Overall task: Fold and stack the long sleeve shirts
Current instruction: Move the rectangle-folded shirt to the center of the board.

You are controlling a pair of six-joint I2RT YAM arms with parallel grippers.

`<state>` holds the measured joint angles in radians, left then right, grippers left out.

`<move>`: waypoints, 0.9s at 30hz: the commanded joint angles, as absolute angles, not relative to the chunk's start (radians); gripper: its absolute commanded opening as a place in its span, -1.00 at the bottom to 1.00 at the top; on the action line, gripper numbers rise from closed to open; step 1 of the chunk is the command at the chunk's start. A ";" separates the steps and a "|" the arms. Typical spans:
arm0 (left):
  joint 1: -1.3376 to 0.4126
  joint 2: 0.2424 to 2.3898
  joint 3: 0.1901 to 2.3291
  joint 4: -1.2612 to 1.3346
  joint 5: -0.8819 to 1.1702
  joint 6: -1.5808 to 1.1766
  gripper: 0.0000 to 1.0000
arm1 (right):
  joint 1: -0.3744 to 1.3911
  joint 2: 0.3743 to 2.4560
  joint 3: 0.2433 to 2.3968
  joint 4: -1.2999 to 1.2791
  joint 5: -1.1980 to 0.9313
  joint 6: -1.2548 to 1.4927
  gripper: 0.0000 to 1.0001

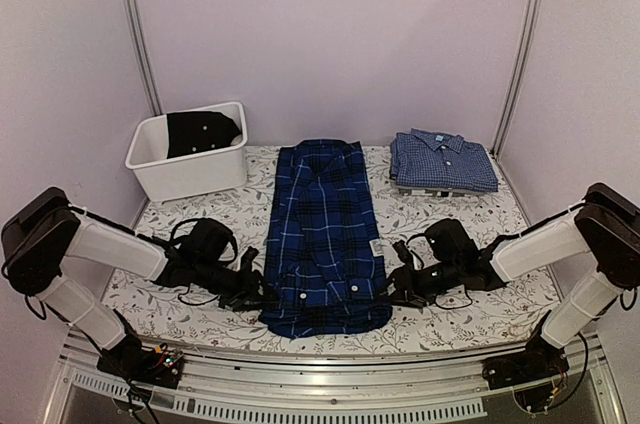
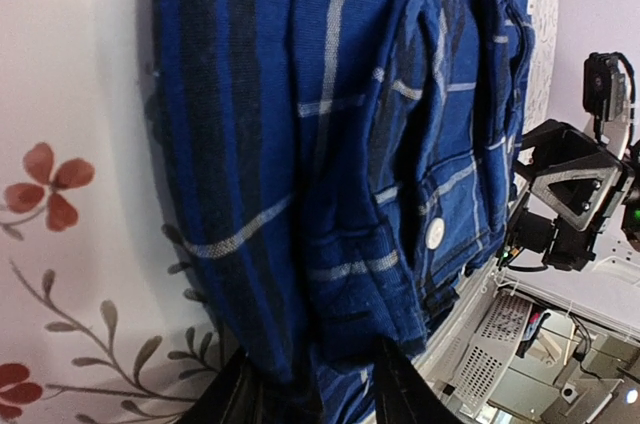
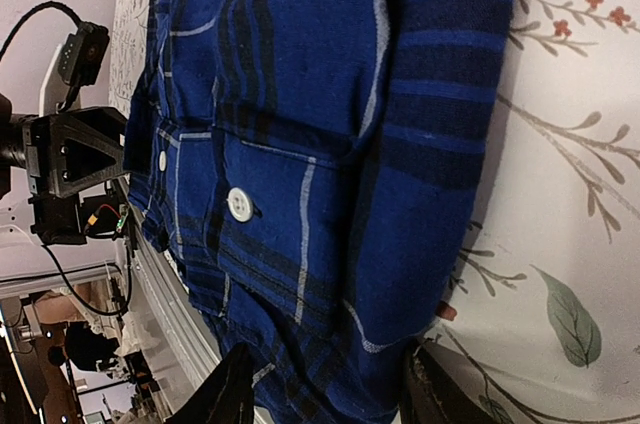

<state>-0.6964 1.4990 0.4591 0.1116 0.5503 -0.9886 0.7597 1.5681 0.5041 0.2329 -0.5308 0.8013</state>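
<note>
The navy and royal-blue plaid long sleeve shirt (image 1: 322,234) lies folded into a long strip in the middle of the table, collar at the far end. My left gripper (image 1: 262,296) is at the shirt's near left edge. In the left wrist view its fingers (image 2: 392,384) stand part open at the plaid cloth (image 2: 300,144). At the near right edge my right gripper (image 1: 392,289) stands with its fingers part open. In the right wrist view flat plaid cloth (image 3: 330,94) spans the gap between them. The lighter blue checked shirt (image 1: 442,159) lies folded at the back right.
A white bin (image 1: 190,176) holding a black garment (image 1: 203,131) stands at the back left. The shirt's hem stops just short of the table's near edge by the metal rail (image 1: 330,359). Purple walls close in the back and sides.
</note>
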 commanded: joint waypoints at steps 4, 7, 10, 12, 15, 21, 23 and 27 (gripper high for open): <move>-0.733 1.569 0.476 0.091 0.531 -1.009 -0.31 | 0.774 1.618 0.511 0.240 -0.536 0.813 -0.02; -0.750 1.581 0.471 0.113 0.543 -1.031 -0.36 | 0.780 1.630 0.512 0.250 -0.541 0.818 -0.02; -0.763 1.579 0.452 0.122 0.545 -1.044 -0.39 | 0.791 1.633 0.513 0.255 -0.543 0.821 -0.02; -0.766 1.577 0.435 0.120 0.547 -1.049 -0.35 | 0.797 1.635 0.509 0.257 -0.543 0.822 -0.03; -0.768 1.567 0.417 0.104 0.545 -1.053 -0.25 | 0.805 1.637 0.503 0.263 -0.542 0.828 -0.03; -0.769 1.536 0.405 0.073 0.528 -1.061 0.05 | 0.807 1.631 0.492 0.280 -0.534 0.838 -0.03; -0.770 1.548 0.411 0.083 0.528 -1.066 0.05 | 0.807 1.634 0.495 0.283 -0.534 0.840 -0.03; -0.773 1.583 0.433 0.114 0.534 -1.074 -0.04 | 0.807 1.640 0.504 0.292 -0.537 0.844 -0.02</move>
